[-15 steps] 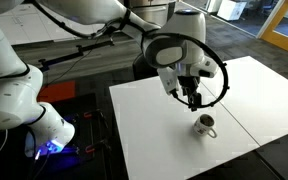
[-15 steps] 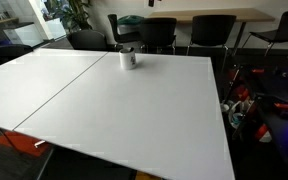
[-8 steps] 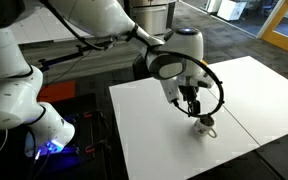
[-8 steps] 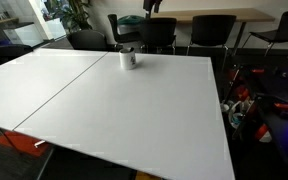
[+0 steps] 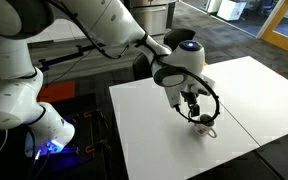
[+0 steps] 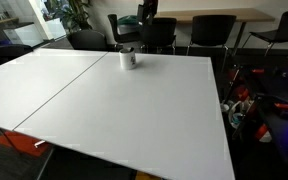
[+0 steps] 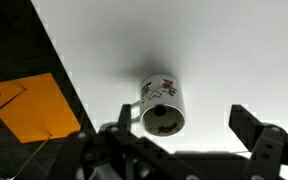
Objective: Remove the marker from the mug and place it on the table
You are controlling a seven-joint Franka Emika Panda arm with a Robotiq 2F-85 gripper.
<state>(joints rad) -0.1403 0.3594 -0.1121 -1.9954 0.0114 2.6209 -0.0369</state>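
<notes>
The mug (image 7: 162, 107) is greyish-white with red marks on its side and a dark inside; it stands on the white table (image 7: 234, 50). In the wrist view I look down into it; a small dark tip shows inside, possibly the marker (image 7: 160, 111). My gripper (image 7: 179, 130) is open above the mug, which sits nearer the left finger. In an exterior view the gripper (image 5: 195, 108) hovers just over the mug (image 5: 206, 125). In an exterior view the mug (image 6: 129, 58) stands at the table's far edge, with the gripper (image 6: 147, 11) above it.
The table (image 5: 164, 130) has a thin seam line (image 6: 54, 90) across it. Black chairs (image 6: 214, 35) stand behind the far edge. An orange floor patch (image 7: 29, 105) lies beyond the table edge. The robot base (image 5: 24, 110) and cables sit beside the table.
The gripper has come down toward the mug and now hovers close above it. The mug has not moved.
</notes>
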